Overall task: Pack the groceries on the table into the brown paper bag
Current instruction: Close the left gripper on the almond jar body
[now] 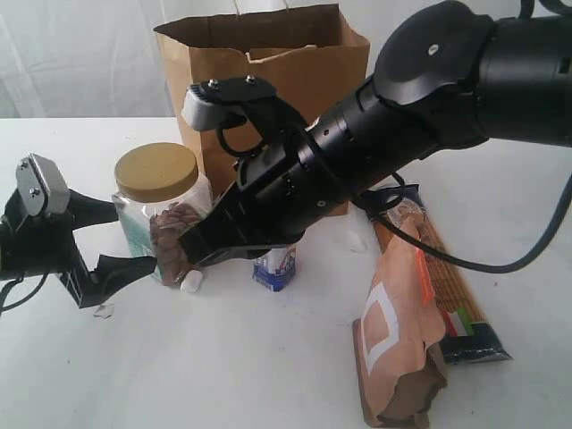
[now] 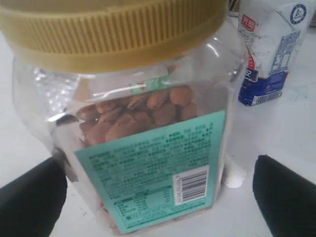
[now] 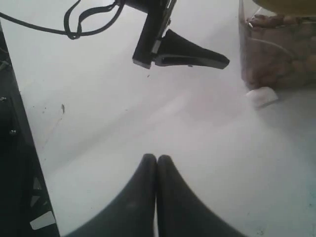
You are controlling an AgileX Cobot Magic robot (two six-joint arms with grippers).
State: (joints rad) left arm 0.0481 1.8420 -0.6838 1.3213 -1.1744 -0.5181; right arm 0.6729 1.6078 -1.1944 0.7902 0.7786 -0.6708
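Note:
The tan-lidded clear jar [image 1: 159, 192] of nuts stands on the table [image 1: 268, 357] in front of the brown paper bag [image 1: 268, 67]. My left gripper [image 1: 134, 239] is open with the jar [image 2: 148, 148] between its fingers [image 2: 286, 197], low on its body. My right gripper [image 1: 186, 250] reaches across to the jar's front, shut and empty [image 3: 156, 160]. The small white-blue carton [image 1: 275, 268] stands beside the jar [image 2: 269, 54]. The brown-orange pouch [image 1: 398, 340] and spaghetti pack [image 1: 456, 295] lie at the right. The tin can and the bottle are out of view.
A small white cap-like piece [image 1: 191, 282] lies on the table at the jar's foot [image 3: 261, 96]. The right arm's bulk hangs over the middle, in front of the bag. The left gripper's finger [image 3: 187, 52] shows in the right wrist view.

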